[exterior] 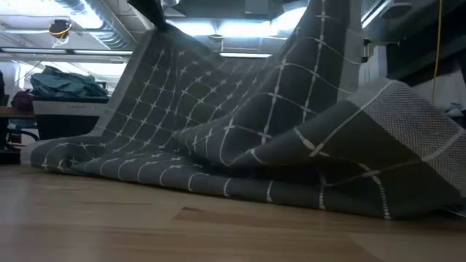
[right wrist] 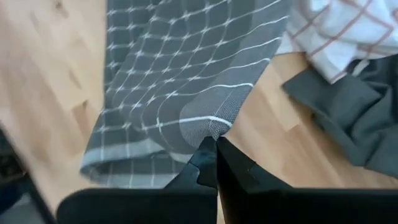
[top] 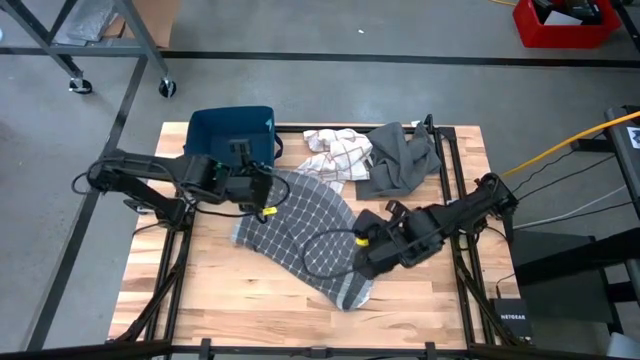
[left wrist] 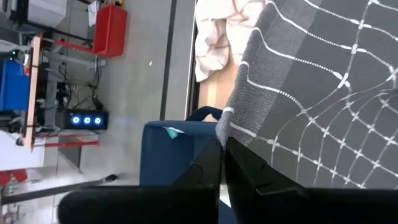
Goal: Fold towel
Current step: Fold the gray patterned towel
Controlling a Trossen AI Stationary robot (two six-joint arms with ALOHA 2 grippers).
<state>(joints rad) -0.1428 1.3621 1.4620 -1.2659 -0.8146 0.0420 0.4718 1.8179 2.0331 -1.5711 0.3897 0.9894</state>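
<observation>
The grey checked towel (top: 300, 235) is spread at the centre of the counter (top: 200, 290), pinched by the closed left end effector (top: 262, 192) at ten o'clock and the closed right end effector (top: 362, 243) at four o'clock. A thin pinch could slip under tension. The contact points are hidden beneath cloth.

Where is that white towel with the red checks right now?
In the high view, the white checked towel lies bunched at the table's far edge, between the blue bin and the plain grey cloth.
</observation>
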